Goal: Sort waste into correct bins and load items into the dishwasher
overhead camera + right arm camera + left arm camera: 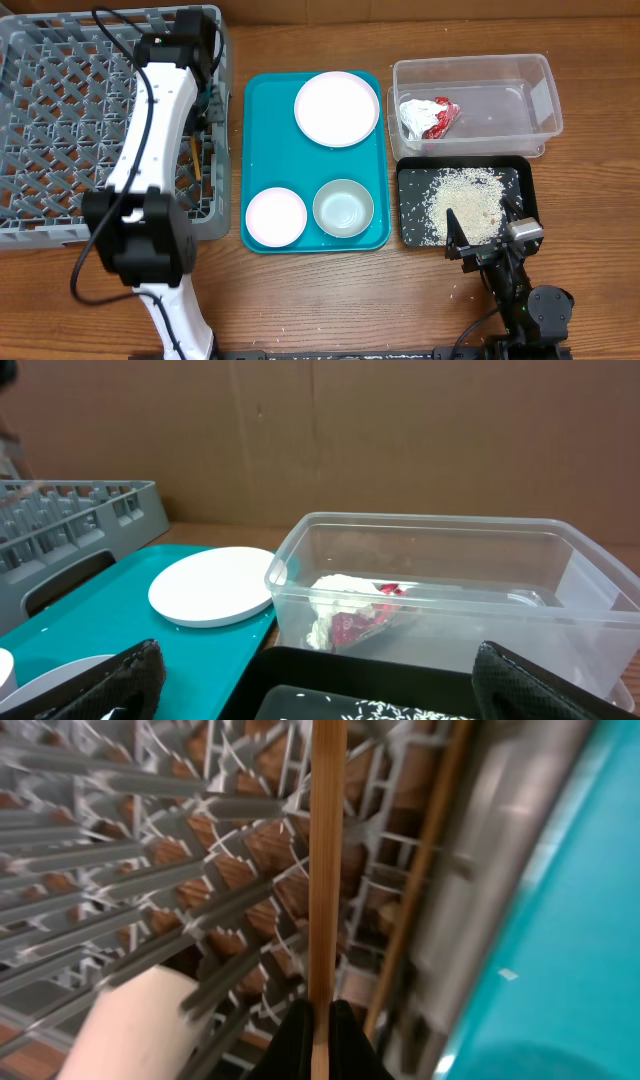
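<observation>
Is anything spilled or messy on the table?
Yes, a bit. The rice grains are strewn loosely across the black tray, not in one neat heap, and a few pale specks seem to lie on the table just outside its near edge. Nothing else looks odd.

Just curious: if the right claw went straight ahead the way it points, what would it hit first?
Most likely the right claw passes over the clear tub and meets the brown wall behind it; depth is unclear.
</observation>
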Motion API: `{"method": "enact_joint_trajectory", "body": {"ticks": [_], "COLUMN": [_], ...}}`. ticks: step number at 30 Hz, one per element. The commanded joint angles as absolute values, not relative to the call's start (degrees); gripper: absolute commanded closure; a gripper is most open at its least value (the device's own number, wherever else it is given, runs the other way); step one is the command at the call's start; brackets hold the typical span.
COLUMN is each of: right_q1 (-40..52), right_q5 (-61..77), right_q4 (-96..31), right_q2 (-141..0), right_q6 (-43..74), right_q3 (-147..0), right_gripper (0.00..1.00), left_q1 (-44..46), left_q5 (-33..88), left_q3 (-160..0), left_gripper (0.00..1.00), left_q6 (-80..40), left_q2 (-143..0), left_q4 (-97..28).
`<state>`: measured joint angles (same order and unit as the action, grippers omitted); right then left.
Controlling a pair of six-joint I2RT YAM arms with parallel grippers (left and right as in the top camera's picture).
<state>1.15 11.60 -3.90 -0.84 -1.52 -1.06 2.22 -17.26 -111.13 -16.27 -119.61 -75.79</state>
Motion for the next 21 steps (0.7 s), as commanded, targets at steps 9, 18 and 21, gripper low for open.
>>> {"method": "enact_joint_trajectory", "body": {"ticks": [9, 18, 21], "right_q1": [1.0, 1.0, 1.0], "right_q5": [11.5, 11.5, 11.5], "right_q4": [-3.5, -3.5, -3.5], "right_q2": [-0.2, -0.2, -0.2], "right_q6": [-1.3, -1.3, -1.3], "right_q3": [-0.4, -0.4, -0.4], "right_gripper": [0.0, 0.0, 0.0], "left_q1": [1.3, 4.5, 6.4], "left_q5": [-10.4, -6.5, -6.0], "left_q3": [-119.2, -124.0, -124.0], "left_gripper": [0.73, 0.65, 0.73], "left_q6": [-8.6, -11.3, -13.0], "left_q2": [-120.1, -108.7, -103.8], "left_q4": [-82.2, -88.3, -90.5]}}
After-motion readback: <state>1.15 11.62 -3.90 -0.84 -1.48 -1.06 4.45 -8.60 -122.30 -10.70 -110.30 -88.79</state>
